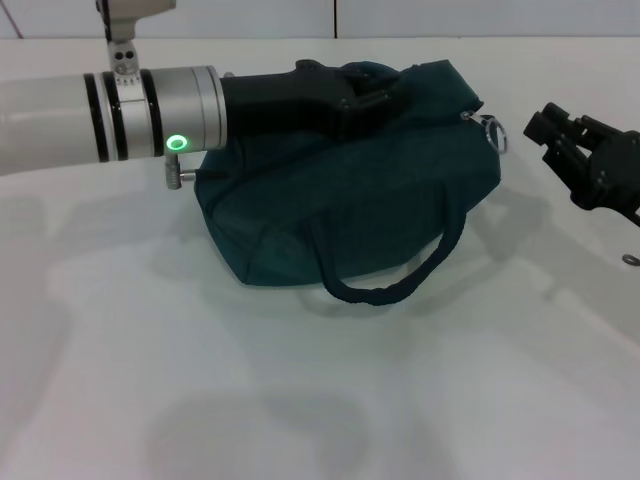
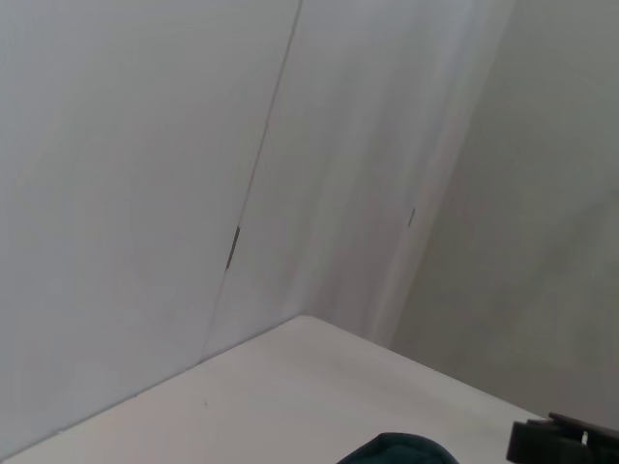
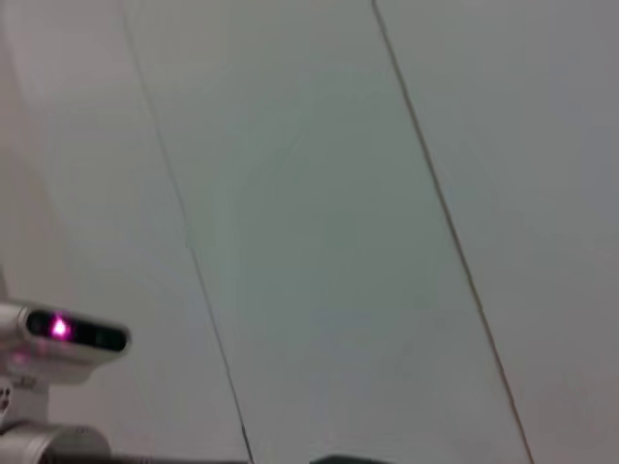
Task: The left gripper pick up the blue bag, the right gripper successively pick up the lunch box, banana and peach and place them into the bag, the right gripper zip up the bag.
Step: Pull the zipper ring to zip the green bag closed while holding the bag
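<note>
The blue bag (image 1: 350, 200) lies on the white table (image 1: 300, 400), bulging, with one looped handle (image 1: 400, 280) hanging toward me. A sliver of its top shows in the left wrist view as the bag (image 2: 401, 450). My left gripper (image 1: 375, 92) reaches in from the left and is closing on the fabric at the bag's upper edge. A metal zipper ring (image 1: 492, 132) sits at the bag's right end. My right gripper (image 1: 545, 122) hovers just right of that ring, apart from it, its fingers slightly open and holding nothing. Lunch box, banana and peach are out of view.
Pale walls stand behind the table (image 2: 290, 387). The right wrist view shows only wall and the left arm's camera housing (image 3: 68, 333).
</note>
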Action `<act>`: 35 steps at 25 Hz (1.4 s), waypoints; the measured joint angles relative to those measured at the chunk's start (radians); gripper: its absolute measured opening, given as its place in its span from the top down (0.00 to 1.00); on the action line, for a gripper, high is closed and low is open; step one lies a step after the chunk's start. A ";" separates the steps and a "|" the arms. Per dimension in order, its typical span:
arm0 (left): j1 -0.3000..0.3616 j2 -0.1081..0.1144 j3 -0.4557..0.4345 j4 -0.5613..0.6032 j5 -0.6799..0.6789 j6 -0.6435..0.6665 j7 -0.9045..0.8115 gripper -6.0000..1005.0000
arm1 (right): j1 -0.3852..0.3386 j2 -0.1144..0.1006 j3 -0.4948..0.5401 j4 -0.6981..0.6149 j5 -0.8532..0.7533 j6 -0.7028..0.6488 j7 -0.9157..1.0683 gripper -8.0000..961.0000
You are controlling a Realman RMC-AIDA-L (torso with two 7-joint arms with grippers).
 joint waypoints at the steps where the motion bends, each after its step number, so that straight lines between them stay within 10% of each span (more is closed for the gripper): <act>1: 0.001 0.000 0.000 0.000 -0.007 0.000 0.002 0.71 | -0.002 0.000 0.000 0.000 -0.001 0.000 -0.006 0.89; 12: 0.014 0.002 0.000 0.012 -0.044 0.038 0.020 0.89 | -0.020 -0.001 -0.001 -0.004 -0.022 0.009 -0.080 0.80; 35: 0.028 -0.003 0.000 0.018 -0.086 0.063 0.008 0.93 | -0.005 0.012 -0.036 -0.065 -0.085 0.026 -0.070 0.67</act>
